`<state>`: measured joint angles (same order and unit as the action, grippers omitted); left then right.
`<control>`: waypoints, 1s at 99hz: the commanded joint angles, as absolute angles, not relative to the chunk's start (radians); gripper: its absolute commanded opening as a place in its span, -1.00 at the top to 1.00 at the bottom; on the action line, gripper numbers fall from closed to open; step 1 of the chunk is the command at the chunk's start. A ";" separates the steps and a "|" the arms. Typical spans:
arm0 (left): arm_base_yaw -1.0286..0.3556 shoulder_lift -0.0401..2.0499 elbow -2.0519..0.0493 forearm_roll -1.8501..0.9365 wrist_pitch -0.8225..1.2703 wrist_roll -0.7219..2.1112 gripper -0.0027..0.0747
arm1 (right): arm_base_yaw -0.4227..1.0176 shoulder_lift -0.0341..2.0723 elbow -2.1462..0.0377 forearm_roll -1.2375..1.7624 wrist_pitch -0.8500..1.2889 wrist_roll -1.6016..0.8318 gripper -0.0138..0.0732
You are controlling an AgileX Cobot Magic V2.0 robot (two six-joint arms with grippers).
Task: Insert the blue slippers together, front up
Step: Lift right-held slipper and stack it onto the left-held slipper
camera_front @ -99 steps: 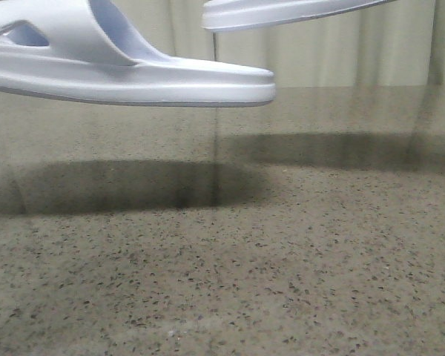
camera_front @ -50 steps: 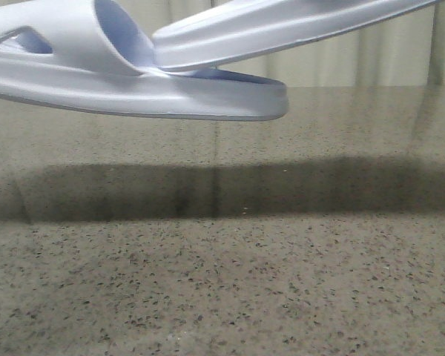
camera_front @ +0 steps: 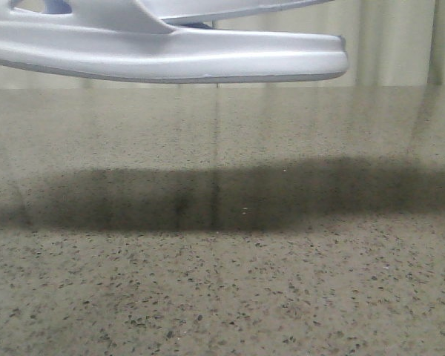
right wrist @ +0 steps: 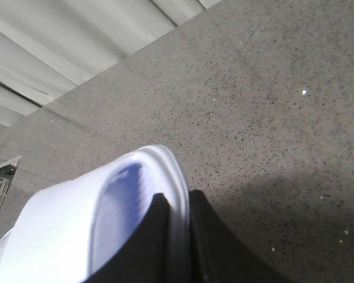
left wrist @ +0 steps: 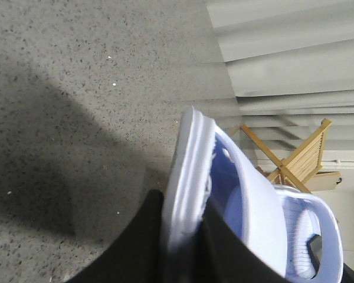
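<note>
Two pale blue slippers hang in the air above the table. In the front view the lower slipper [camera_front: 208, 63] lies level, sole down, across the top of the picture. The heel of the upper slipper [camera_front: 230, 7] is tucked under the lower one's strap. My left gripper [left wrist: 182, 194] is shut on the sole edge of the lower slipper [left wrist: 192, 147], whose wide strap [left wrist: 259, 206] covers the ribbed footbed of the other slipper [left wrist: 301, 236]. My right gripper [right wrist: 177, 193] is shut on the rim of the upper slipper [right wrist: 59, 230]. Neither gripper shows in the front view.
The speckled grey-brown table [camera_front: 222, 297] carries a long dark shadow beneath the slippers. Pale curtains hang behind its far edge. A wooden folding rack [left wrist: 307, 156] stands beyond the table in the left wrist view.
The upper slipper has slid in from the right and gone under the lower one's strap. Both have risen and shifted right, and the lower slipper now lies level.
</note>
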<state>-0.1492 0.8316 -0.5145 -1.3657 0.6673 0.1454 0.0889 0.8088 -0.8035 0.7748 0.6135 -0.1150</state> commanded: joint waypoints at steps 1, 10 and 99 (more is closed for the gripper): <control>-0.157 0.829 -0.551 -1.471 0.697 0.162 0.89 | 0.087 0.816 -0.841 0.849 0.575 -0.161 0.93; -0.157 0.829 -0.551 -1.498 0.712 0.173 0.89 | 0.087 0.834 -0.839 0.875 0.587 -0.188 0.93; -0.157 0.829 -0.551 -1.756 0.888 0.292 0.89 | 0.148 0.904 -0.837 0.992 0.613 -0.290 0.93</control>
<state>-0.1492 0.8316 -0.5145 -1.6559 0.7548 0.2970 0.1142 0.8802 -0.8039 0.8992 0.5832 -0.2474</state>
